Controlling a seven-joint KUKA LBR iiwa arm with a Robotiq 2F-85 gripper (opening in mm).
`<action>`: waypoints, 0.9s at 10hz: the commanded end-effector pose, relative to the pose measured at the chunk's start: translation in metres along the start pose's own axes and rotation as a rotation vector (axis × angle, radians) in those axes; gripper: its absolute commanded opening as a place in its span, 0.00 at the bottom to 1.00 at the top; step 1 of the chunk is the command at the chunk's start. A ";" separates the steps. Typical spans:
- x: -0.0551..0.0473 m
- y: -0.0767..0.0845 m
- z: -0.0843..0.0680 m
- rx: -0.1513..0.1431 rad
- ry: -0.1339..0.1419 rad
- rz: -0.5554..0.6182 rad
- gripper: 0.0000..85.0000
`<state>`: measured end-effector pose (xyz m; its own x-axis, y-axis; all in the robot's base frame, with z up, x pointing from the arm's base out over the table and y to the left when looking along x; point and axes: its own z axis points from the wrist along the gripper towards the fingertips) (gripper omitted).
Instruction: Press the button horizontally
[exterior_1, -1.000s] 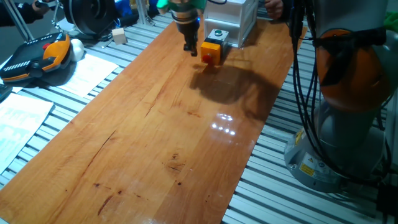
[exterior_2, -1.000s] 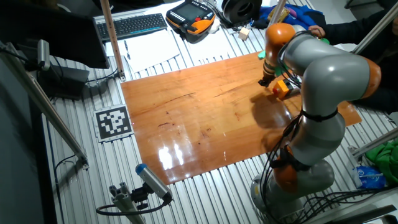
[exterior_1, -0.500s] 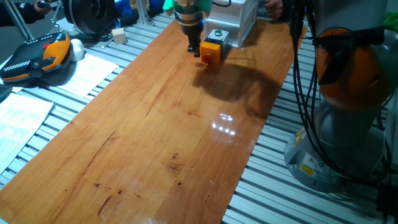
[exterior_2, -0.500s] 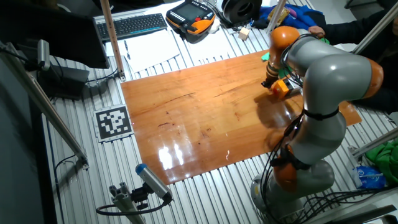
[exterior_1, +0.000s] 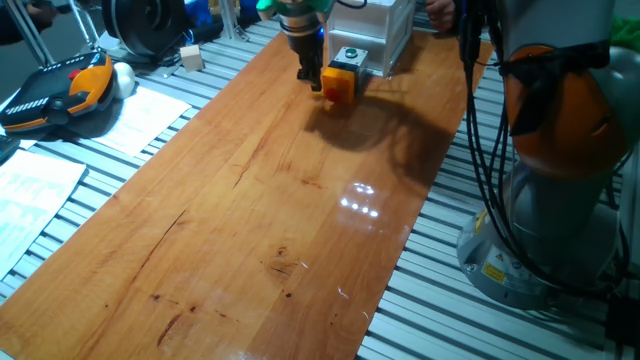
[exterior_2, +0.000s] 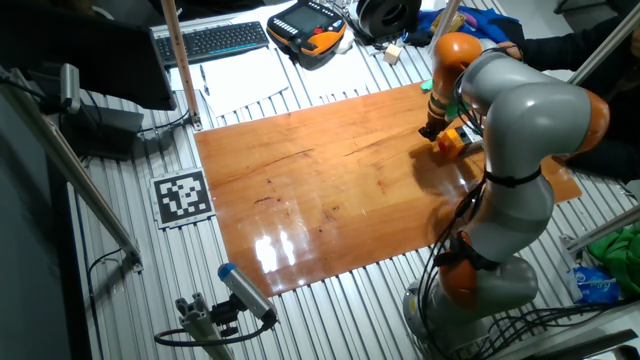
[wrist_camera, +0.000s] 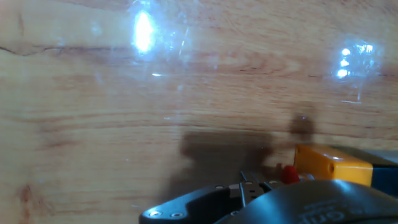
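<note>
The button (wrist_camera: 289, 173) is a small red stub on the side of its yellow-orange box (exterior_1: 340, 82), facing the gripper (exterior_1: 312, 76) and sitting right against the fingertips in one fixed view; in the hand view it shows just beyond the dark gripper body, and actual contact cannot be confirmed. The jaws are pressed together.

Directly behind the yellow-orange box, on the far side from the jaws, stands a grey housing with a green button (exterior_1: 351, 54), backed by a pale box (exterior_1: 385, 28). Nothing lies between the jaws and the button.

The wooden tabletop (exterior_1: 260, 210) stretches bare and wide on the near side of the jaws; its far edge lies close behind the boxes, and the robot's base (exterior_1: 550, 200) stands past the right edge. Papers (exterior_1: 130, 120) and a teach pendant (exterior_1: 55, 95) lie well off to the other side.

Compared with half a second ago, the gripper has hardly moved.
</note>
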<state>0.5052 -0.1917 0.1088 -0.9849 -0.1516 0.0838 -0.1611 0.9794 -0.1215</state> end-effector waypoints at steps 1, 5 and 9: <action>0.000 0.000 0.000 0.035 0.012 0.017 0.00; 0.000 -0.012 0.021 -0.001 0.008 0.044 0.00; 0.007 -0.017 0.036 0.089 -0.003 0.017 0.00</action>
<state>0.4981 -0.2150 0.0748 -0.9875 -0.1373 0.0771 -0.1503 0.9678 -0.2019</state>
